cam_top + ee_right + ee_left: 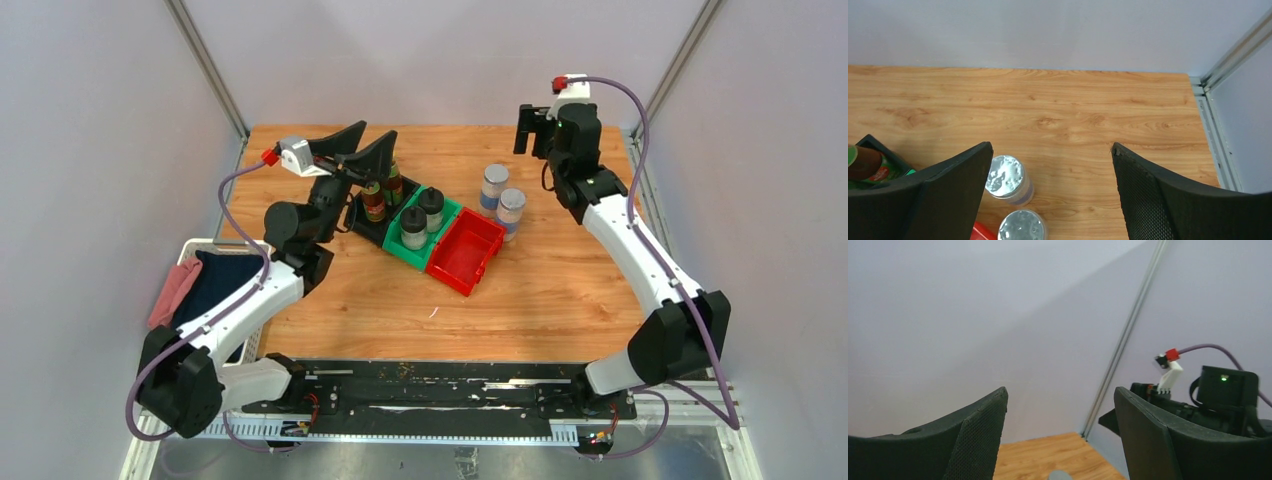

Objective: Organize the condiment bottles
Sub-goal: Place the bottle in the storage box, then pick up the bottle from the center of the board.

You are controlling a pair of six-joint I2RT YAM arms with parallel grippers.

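Observation:
Two dark brown bottles (pixel 374 201) (pixel 393 185) stand in the black bin (pixel 356 217). Two squat black-capped bottles (pixel 413 228) (pixel 431 208) stand in the green bin (pixel 446 214). Two silver-lidded shakers (pixel 494 186) (pixel 511 209) stand on the table right of the red bin (pixel 466 251), which is empty. They also show in the right wrist view (pixel 1005 177) (pixel 1022 226). My left gripper (pixel 378 132) (pixel 1060 390) is open and empty, raised above the brown bottles. My right gripper (pixel 533 135) (pixel 1051 146) is open and empty, held high to the right of the shakers.
The three bins sit side by side in a diagonal row at the table's middle. A white basket (pixel 186 254) with dark and pink cloths (pixel 176 290) lies off the table's left edge. Walls and metal corner posts (pixel 205 65) enclose the wooden table (pixel 560 290).

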